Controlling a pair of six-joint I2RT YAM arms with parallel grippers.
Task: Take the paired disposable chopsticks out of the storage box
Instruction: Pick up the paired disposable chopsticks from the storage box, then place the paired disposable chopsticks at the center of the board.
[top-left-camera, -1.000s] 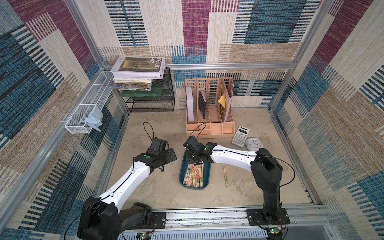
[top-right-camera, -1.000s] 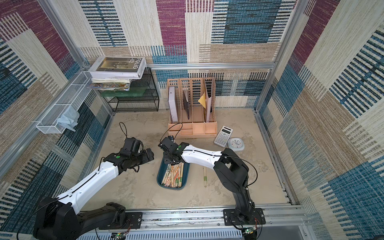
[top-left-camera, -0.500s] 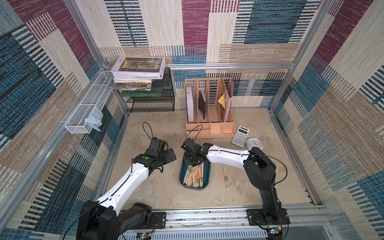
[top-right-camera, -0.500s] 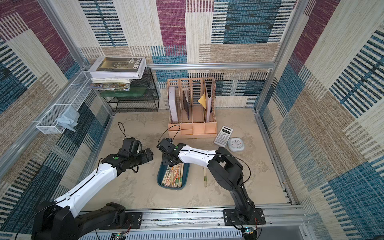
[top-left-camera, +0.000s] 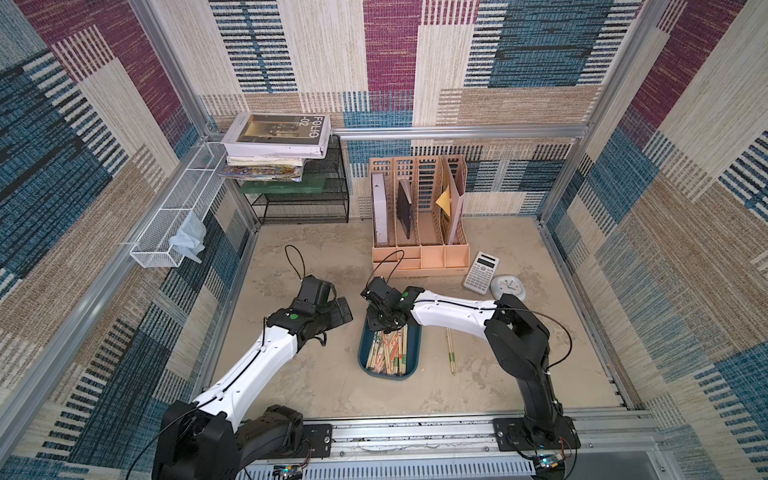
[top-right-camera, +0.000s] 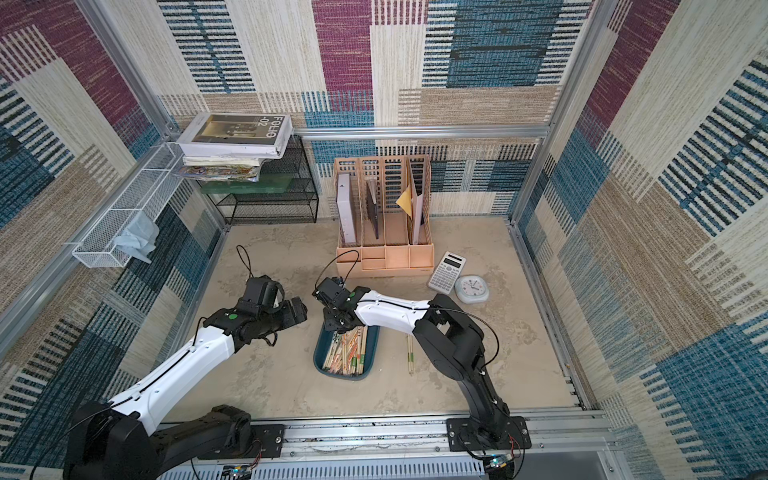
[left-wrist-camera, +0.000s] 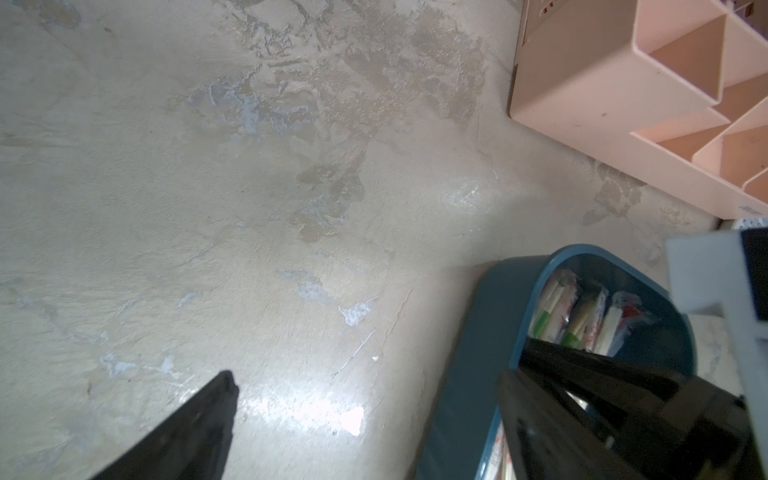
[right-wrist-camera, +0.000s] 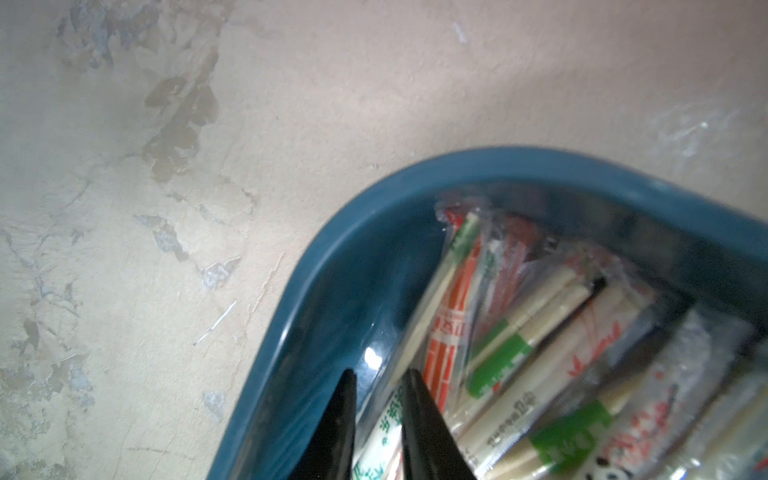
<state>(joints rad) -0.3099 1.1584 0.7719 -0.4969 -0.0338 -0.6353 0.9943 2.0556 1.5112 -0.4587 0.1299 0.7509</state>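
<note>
My right claw (right-wrist-camera: 380, 376), nearly closed, straddles the paired disposable chopsticks (right-wrist-camera: 388, 419) nearest the storage box (right-wrist-camera: 374, 189) wall, isolating one; grip unclear.

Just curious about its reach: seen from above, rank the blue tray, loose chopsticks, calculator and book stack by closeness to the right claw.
From the right gripper:
1. storage box, directly beneath.
2. loose chopstick pair, beside the box.
3. calculator, farther back.
4. book stack, far back corner.

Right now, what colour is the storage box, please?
Dark teal-blue storage box, clearest in the right wrist view.
</note>
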